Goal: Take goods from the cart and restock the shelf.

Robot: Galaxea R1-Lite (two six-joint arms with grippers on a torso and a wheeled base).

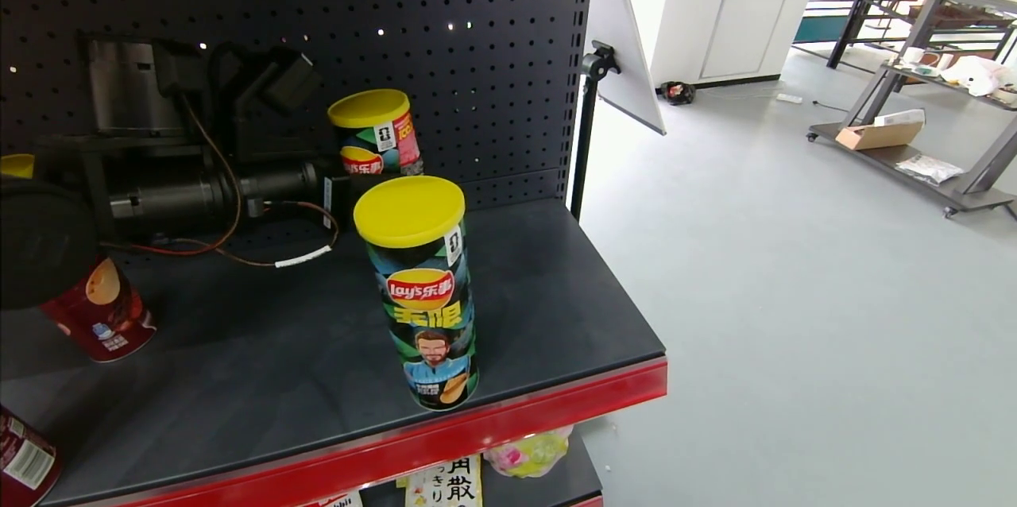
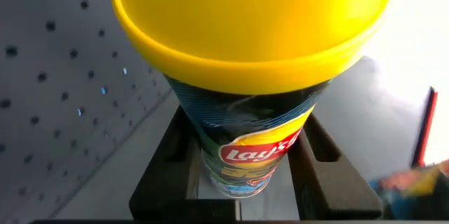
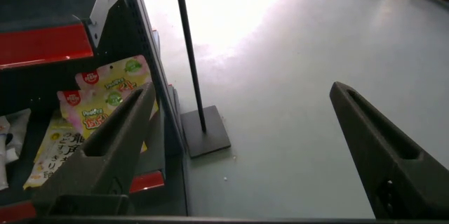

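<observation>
Can (image 1: 373, 133): shelf (image 1: 556, 292) rear, 11 o'clock of front can (image 1: 421, 284). Likely light, stiff tube, slick, dentable; grip mid-body. My left pincer (image 2: 242, 122) closed on it; right pincer (image 3: 243, 90) wide, empty.

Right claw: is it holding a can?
No, the right claw is wide open, with bare floor between its fingers.

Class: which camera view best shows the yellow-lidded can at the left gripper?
The left wrist view: the can sits inside the left gripper, lid and label clear. The head view shows its top part behind the front can. The right wrist view faces the floor.
</observation>
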